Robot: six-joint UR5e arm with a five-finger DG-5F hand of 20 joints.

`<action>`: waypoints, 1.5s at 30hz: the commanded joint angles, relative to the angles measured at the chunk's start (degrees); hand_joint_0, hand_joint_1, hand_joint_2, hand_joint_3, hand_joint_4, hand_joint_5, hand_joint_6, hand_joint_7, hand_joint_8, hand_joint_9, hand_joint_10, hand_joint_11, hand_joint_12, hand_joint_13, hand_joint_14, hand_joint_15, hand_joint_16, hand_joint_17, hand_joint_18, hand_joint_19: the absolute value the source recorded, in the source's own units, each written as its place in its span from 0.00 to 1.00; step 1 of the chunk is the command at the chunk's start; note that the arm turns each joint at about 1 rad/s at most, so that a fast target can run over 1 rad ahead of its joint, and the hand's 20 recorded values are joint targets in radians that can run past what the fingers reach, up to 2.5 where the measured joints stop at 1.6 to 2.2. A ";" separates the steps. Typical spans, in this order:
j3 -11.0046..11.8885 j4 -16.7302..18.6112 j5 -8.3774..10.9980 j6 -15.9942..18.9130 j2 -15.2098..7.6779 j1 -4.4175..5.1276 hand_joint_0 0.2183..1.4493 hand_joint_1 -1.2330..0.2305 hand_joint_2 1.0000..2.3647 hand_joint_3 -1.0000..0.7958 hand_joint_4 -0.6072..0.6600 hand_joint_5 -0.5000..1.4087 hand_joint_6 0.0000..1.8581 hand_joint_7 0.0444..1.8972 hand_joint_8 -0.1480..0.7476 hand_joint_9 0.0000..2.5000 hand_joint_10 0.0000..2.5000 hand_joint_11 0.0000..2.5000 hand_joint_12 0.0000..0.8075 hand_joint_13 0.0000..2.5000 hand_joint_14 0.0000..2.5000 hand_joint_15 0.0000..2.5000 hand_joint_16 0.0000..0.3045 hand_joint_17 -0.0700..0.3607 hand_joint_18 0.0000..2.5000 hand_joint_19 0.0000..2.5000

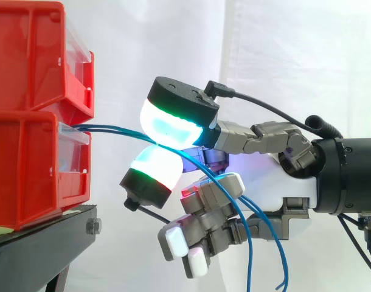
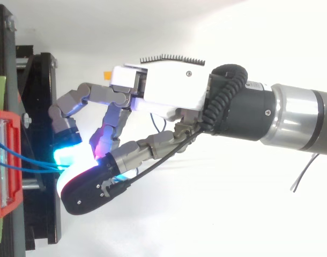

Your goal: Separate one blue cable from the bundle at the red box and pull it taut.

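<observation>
Box: we logged the red box (image 1: 27,164) at 9 o'clock of the side view, seated on a black stand (image 1: 45,237).
Cable: the blue cable (image 1: 109,129) left the box front and ran nearly level toward 3 o'clock, into the hand.
Hand: the hand (image 1: 277,173) came in from 3 o'clock. Two glowing pads (image 1: 167,125) were closed one above the other on the cable, and the other fingers were curled beneath.
Strands: from above, we counted two leaving the box and meeting at the pads. We could not tell whether the pinch held one or both.
Tails: loose ends (image 1: 251,243) hung behind the pads toward 5 o'clock.
Axis: the held span lay 9 to 3, with the box at 9 o'clock of the hand. We judged a taut pull would run toward 3 o'clock.
Tension: we saw a slight bow, so we judged it not fully taut.
</observation>
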 commanded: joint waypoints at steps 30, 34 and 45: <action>-0.10 -0.17 0.00 0.25 0.00 -0.05 0.27 0.27 0.00 0.28 0.42 0.20 0.46 0.65 0.47 0.58 0.01 0.56 0.45 0.44 0.01 0.25 0.14 0.39 0.39 0.26; -0.01 -0.17 0.00 0.25 0.00 -0.05 0.21 0.30 0.00 0.28 0.47 0.20 0.44 0.65 0.52 0.58 0.01 0.56 0.49 0.45 0.01 0.25 0.16 0.41 0.41 0.25; -0.10 -0.17 0.00 0.25 0.00 0.04 0.25 0.51 0.00 0.28 0.49 0.21 0.41 0.63 0.50 0.58 0.01 0.54 0.48 0.45 0.01 0.25 0.15 0.40 0.40 0.27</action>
